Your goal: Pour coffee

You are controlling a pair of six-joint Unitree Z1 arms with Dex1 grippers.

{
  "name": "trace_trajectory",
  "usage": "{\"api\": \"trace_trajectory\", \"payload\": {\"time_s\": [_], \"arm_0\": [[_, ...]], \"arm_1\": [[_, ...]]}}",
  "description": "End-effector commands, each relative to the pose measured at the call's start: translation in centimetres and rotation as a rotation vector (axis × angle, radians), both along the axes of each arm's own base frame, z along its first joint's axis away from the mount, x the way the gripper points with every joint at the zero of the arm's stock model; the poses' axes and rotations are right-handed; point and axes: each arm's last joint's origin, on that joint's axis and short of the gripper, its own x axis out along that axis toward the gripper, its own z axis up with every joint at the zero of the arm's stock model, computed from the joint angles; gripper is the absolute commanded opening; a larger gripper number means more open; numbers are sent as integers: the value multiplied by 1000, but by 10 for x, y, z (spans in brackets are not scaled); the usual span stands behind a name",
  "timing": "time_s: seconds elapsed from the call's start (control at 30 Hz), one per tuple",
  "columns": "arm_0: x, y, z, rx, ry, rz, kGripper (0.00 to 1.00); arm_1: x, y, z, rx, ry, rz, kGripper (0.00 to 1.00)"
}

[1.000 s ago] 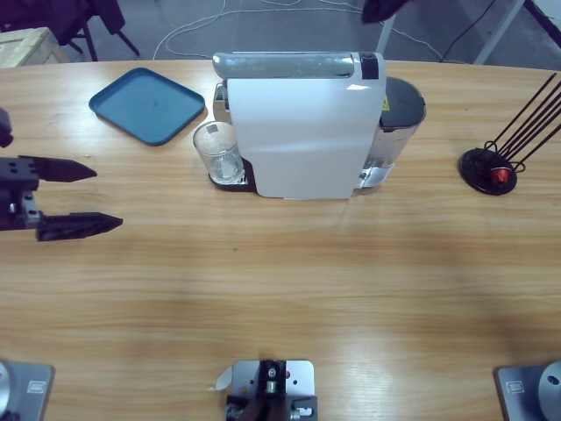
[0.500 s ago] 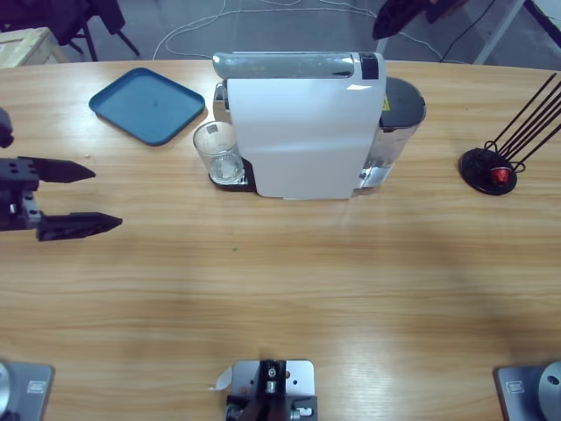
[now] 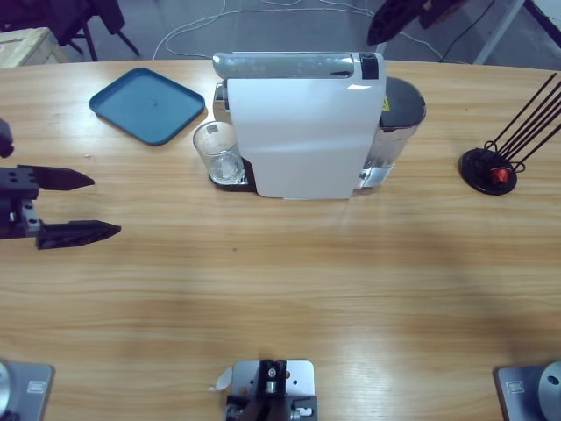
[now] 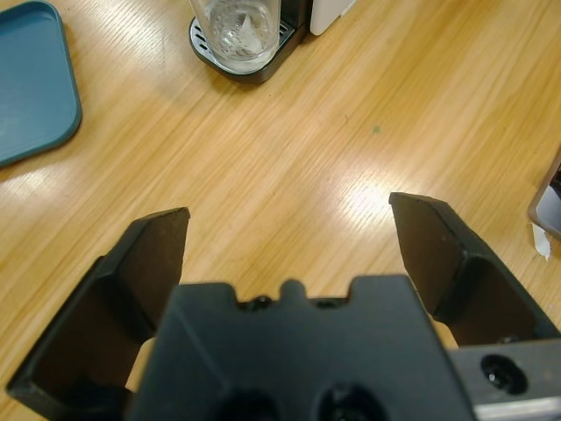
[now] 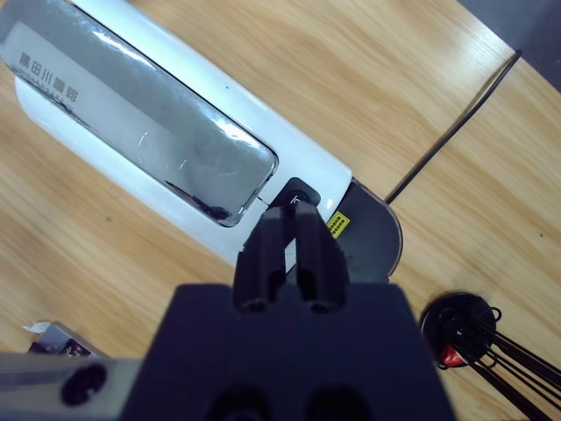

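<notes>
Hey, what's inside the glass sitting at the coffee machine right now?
The glass on the machine's drip tray looks empty: no dark coffee shows, only clear walls and light reflections at the bottom. The white coffee machine body hides the spout above it in the high view.

Bare desk (image 3: 289,281) runs wide open across the whole front half. At the back, the coffee machine (image 3: 302,127) blocks the middle, with a glass (image 3: 216,151) tight against its left side, a blue tray (image 3: 147,105) further left, and a wire stand (image 3: 493,168) at far right.
</notes>
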Motion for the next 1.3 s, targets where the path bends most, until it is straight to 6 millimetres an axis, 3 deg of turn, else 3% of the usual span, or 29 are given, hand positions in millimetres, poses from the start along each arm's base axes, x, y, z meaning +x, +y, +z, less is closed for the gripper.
{"api": "trace_trajectory", "payload": {"time_s": [0.03,0.53,0.63,0.77,0.83,1.1,1.3], "arm_0": [[-3,3,-9,16,18,24,1000],[-5,4,-7,9,11,25,1000],[-5,4,-8,11,13,25,1000],[-5,4,-9,13,16,25,1000],[-4,4,-9,14,18,25,1000],[-7,5,-10,14,20,25,1000],[-9,6,-11,13,18,27,1000]], "arm_1": [[10,14,-36,-54,96,30,0],[12,15,-58,-97,140,30,0],[13,13,-48,-102,100,18,0],[3,9,-8,-86,-20,3,0],[0,11,-3,-83,-30,12,0],[12,23,-30,-105,42,36,0],[14,23,-38,-135,50,23,0]]}}
